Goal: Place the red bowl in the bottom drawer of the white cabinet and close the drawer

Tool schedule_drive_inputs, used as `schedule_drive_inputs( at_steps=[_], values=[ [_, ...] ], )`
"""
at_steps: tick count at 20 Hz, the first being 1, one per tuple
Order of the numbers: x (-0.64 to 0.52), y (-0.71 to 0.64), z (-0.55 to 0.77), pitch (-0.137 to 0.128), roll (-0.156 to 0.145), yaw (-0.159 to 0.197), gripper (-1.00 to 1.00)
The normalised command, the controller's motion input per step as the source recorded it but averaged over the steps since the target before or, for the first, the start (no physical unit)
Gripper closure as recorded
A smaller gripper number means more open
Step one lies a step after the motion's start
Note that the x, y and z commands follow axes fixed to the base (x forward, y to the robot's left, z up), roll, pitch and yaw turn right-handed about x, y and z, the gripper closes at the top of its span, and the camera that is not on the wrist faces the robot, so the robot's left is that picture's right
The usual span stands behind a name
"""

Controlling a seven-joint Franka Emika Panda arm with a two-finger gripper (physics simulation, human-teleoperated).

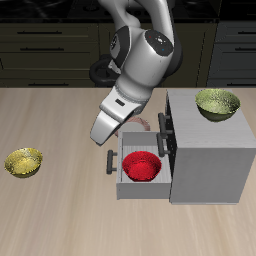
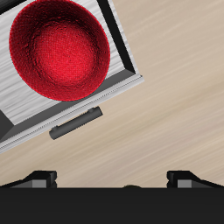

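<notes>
The red bowl (image 1: 143,167) (image 2: 59,50) sits inside the pulled-out bottom drawer (image 1: 129,189) (image 2: 52,118) of the white cabinet (image 1: 210,155). The drawer's dark bar handle (image 1: 109,163) (image 2: 76,124) faces away from the cabinet. My gripper (image 1: 101,138) (image 2: 112,179) hangs above the table just beyond the handle, apart from the bowl. It is open, its fingertips (image 2: 39,178) spread wide with nothing between them. The upper drawer front with its own handle (image 1: 163,128) is visible beside my arm.
One yellow-green bowl (image 1: 218,104) rests on the cabinet's top. Another yellow-green bowl (image 1: 24,162) lies on the wooden table, far from the cabinet. Dark kitchen cabinets line the back.
</notes>
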Motion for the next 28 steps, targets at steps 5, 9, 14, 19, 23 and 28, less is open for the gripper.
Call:
schedule_drive_inputs(
  at_steps=[5,9,14,19,23,28],
  values=[
    [-0.07,0.06,-0.21,-0.009,0.037,0.166,-1.0],
    [-0.08,0.03,-0.14,0.005,0.018,0.08,-1.0],
    [-0.07,-0.15,-0.18,0.058,-0.013,0.006,-1.0],
    [-0.07,-0.16,-0.18,0.031,-0.026,-0.041,-1.0],
    [0.03,-0.1,-0.11,-0.013,-0.01,0.027,-1.0],
    [0.06,0.0,-0.25,0.01,0.014,-0.024,-1.0]
  ],
)
